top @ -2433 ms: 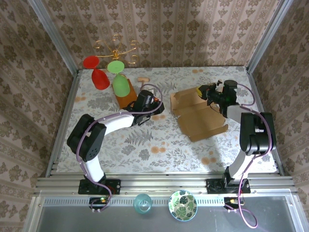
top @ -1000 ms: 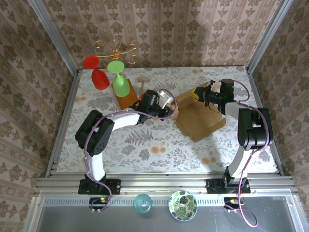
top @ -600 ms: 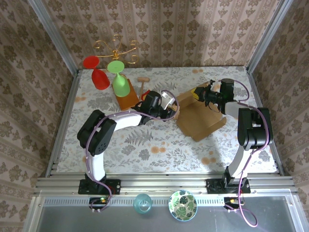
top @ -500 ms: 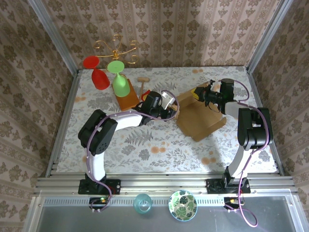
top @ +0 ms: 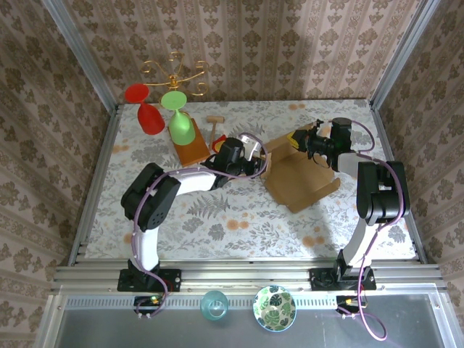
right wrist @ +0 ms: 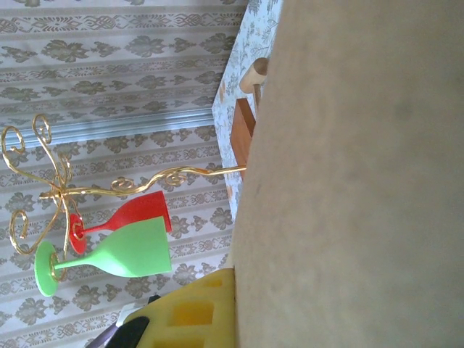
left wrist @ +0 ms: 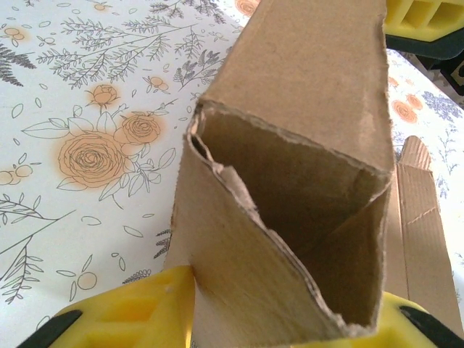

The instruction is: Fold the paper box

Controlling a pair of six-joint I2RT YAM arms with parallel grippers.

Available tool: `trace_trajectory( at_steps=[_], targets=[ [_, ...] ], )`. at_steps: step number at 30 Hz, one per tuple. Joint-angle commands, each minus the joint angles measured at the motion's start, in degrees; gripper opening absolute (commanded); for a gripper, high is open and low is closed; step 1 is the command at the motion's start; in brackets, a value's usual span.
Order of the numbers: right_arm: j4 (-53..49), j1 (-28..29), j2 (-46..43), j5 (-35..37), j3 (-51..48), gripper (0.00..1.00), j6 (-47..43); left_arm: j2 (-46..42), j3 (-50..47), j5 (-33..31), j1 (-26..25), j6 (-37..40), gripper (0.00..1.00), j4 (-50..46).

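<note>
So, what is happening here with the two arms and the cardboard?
Both arms are working on the paper box, which lies partly folded on the flowered table. The left gripper appears to hold a raised, doubled-over side wall at the box's left edge. The right gripper is shut on a flap at the far edge. The large near panel lies open, so the box is not yet closed.

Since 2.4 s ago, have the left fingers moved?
Yes. In the top view the left fingers went right, from beside the wooden board to the box's left wall, which now sits between them.
</note>
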Motion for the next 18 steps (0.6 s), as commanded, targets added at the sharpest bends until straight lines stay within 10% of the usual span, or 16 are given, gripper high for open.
trace_trajectory(
  at_steps=[1, 18],
  targets=[
    [-1.0, 1.0, 1.7, 0.4, -1.3, 0.00, 0.3, 1.1, 0.3, -2.2, -1.3, -2.4, 0.37, 3.2],
    [15.3, 2.6, 1.4, 6.8, -9.8, 0.00, 9.7, 4.3, 4.2, -17.8, -4.0, -7.2, 0.34, 0.9]
  ],
)
